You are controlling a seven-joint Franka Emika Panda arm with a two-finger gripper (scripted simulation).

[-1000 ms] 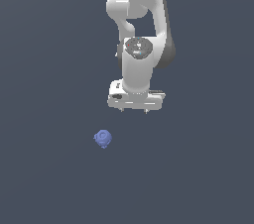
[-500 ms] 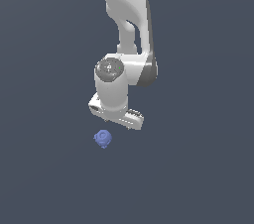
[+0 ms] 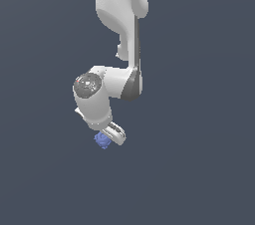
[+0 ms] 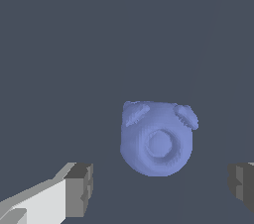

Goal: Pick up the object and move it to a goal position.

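Note:
The object [image 4: 156,139] is a small periwinkle-blue lump with two ear-like bumps and a ring mark on its face. In the wrist view it lies on the grey floor, just beyond the gap between my two grey fingertips [image 4: 79,190]. My gripper [image 4: 159,188] is open, its jaws wide apart, touching nothing. In the exterior view the object [image 3: 102,141] peeks out from under the white hand [image 3: 113,133], which hangs directly over it.
The white arm [image 3: 119,25] comes down from the exterior view's top. A flat dark grey floor [image 3: 199,169] surrounds the object on all sides. No other objects show.
The hand has swung toward the exterior view's left and dropped down until it sits right over the object. The object has not moved.

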